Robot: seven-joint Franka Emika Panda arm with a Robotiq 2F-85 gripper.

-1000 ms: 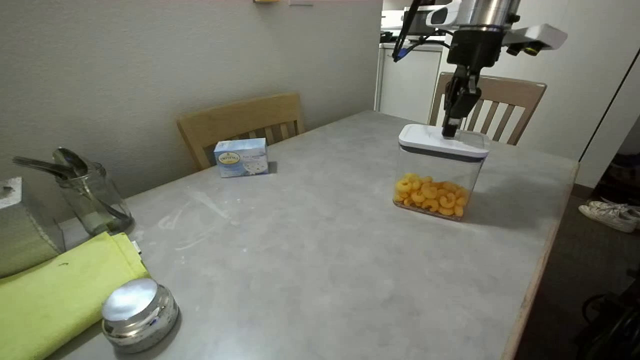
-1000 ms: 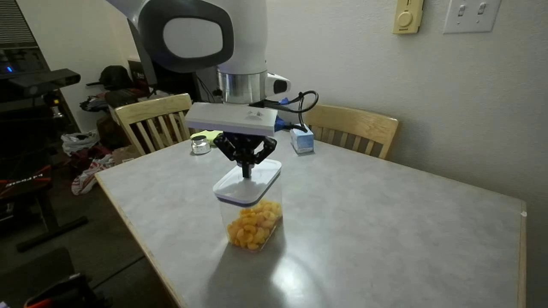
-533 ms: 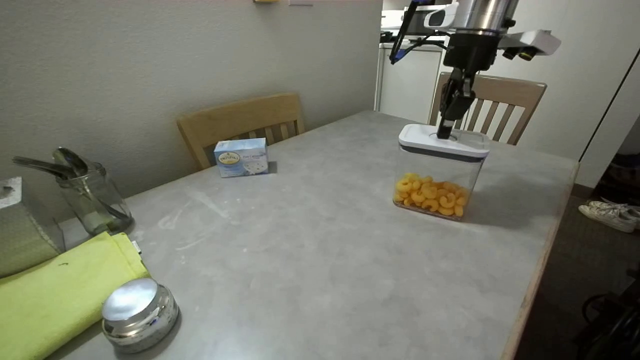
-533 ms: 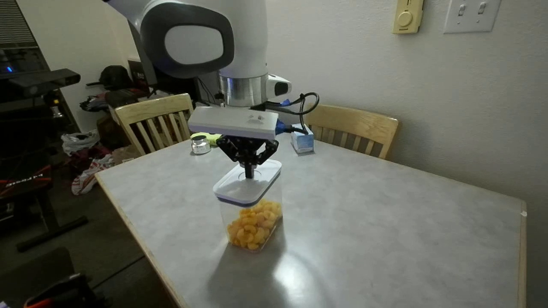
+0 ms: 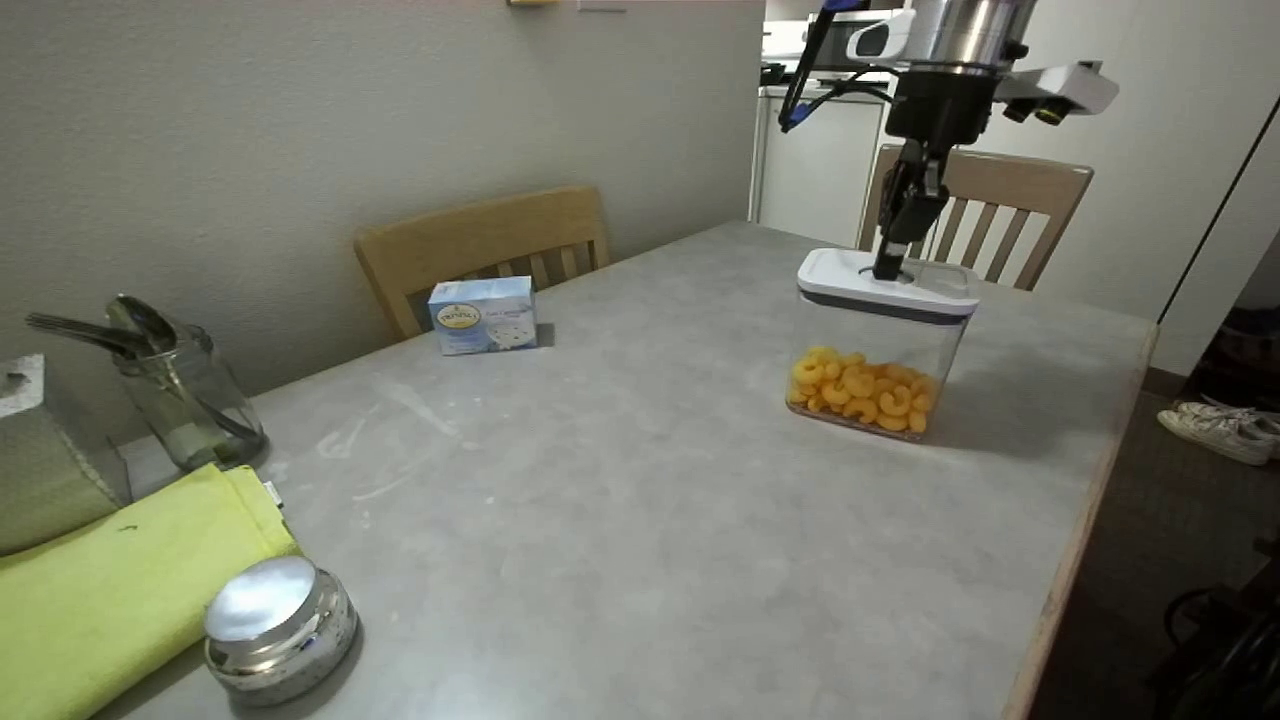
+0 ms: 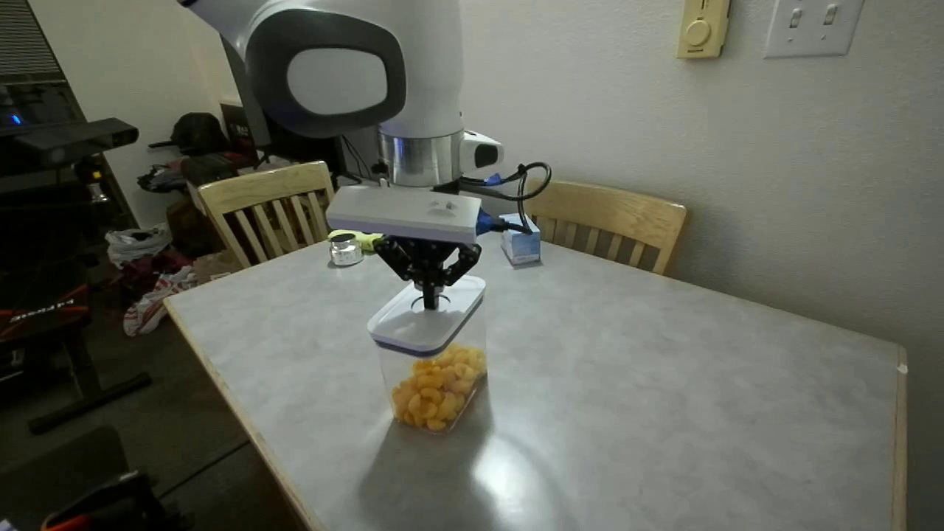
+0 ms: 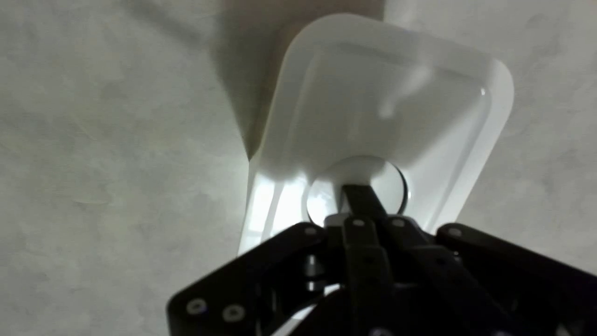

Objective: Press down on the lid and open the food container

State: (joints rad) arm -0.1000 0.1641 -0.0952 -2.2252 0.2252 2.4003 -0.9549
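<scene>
The clear food container [image 5: 868, 338] with orange-yellow snack pieces stands upright on the grey table; it also shows in an exterior view [image 6: 434, 387]. The white lid [image 5: 835, 270] sits on top of it. The lid [image 7: 345, 112] fills the middle of the wrist view, with its round button [image 7: 390, 184] under my fingertips. My gripper [image 5: 887, 274] points down, its fingers shut together with nothing between them. In both exterior views the fingertips [image 6: 431, 303] appear to touch the button. A dark edge shows round part of the button; I cannot tell how far it is pressed in.
A small white-and-blue box [image 5: 485, 316] stands near the table's back edge. A shiny metal cap [image 5: 280, 630], a yellow cloth [image 5: 140, 600] and a glass jar [image 5: 190, 405] with cutlery are far from the container. Wooden chairs [image 6: 605, 221] stand round the table.
My gripper has come down slightly and shifted a little toward the middle of the lid. The dark edge round the button shows more plainly. The container has not moved.
</scene>
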